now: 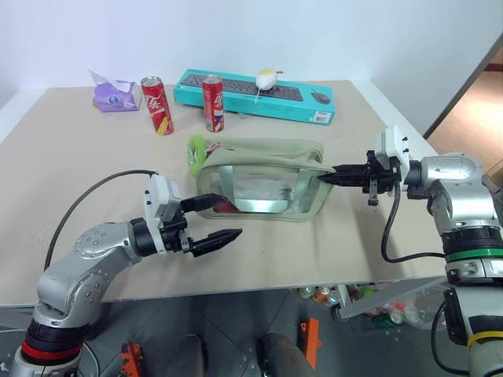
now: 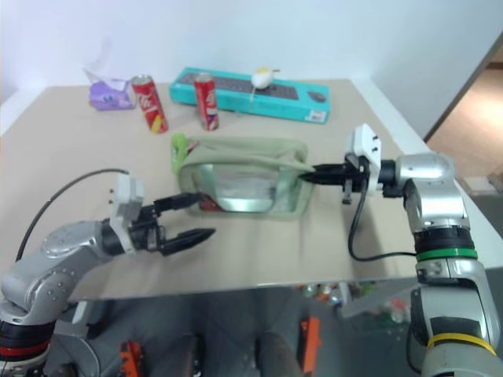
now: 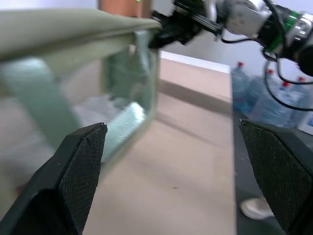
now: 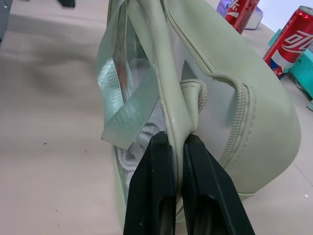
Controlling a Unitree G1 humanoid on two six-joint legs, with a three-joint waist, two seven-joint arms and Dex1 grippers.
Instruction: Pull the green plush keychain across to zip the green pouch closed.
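Red can point(image 4: 292, 39): white Chinese-style script down its side, not decipherable; second red can point(image 4: 241, 11): similar white lettering; teal box point(image 1: 255, 96): label unreadable

Camera layout: head stereo pair, two wrist cameras.
Head pair looks down over beige table point(image 1: 63, 141); wrist cameras sit close, sharing pale sage-green soft pouch point(image 4: 254, 122).

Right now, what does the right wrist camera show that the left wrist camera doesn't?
Right wrist view: the right gripper pinching the green pouch at its end seam, plus two red cans. Left wrist view: the left gripper spread open beside the pouch, and water bottles past the table. Both share the pouch and the tan table.
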